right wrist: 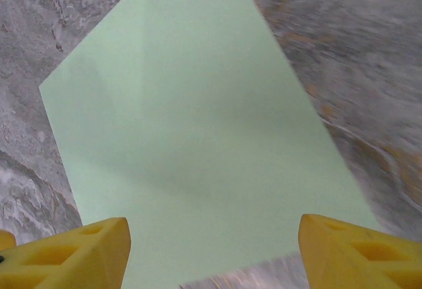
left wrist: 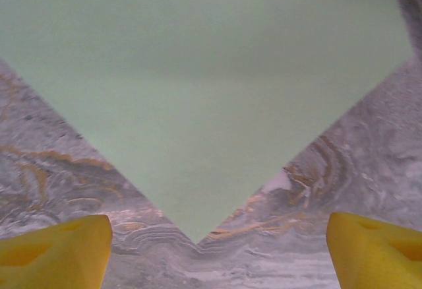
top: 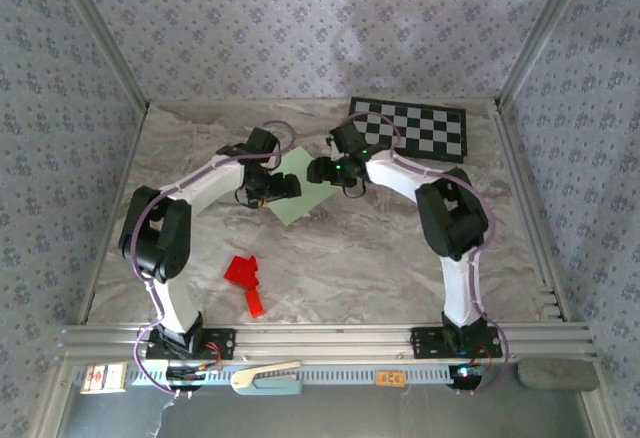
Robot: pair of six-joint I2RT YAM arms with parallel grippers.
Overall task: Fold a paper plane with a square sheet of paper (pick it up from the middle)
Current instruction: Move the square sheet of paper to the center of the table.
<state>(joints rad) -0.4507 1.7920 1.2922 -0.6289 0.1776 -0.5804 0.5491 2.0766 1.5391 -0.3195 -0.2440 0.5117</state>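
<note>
The square sheet of paper (top: 305,196) is pale green and lies flat and unfolded on the marble table, between the two arms. The paper plane is out of view. My left gripper (top: 283,186) is at the sheet's left side. In the left wrist view one corner of the sheet (left wrist: 198,91) points at my open left gripper (left wrist: 217,228), and bare table lies between its yellow fingers (left wrist: 59,249). My right gripper (top: 322,170) hovers over the sheet's right edge. It (right wrist: 212,228) is open, with the sheet (right wrist: 191,124) spread beneath it and nothing held.
A bright red folded paper shape (top: 245,276) lies at the front left of the table. A black-and-white checkerboard (top: 415,128) lies at the back right. Patterned walls and a metal frame enclose the table (top: 350,258).
</note>
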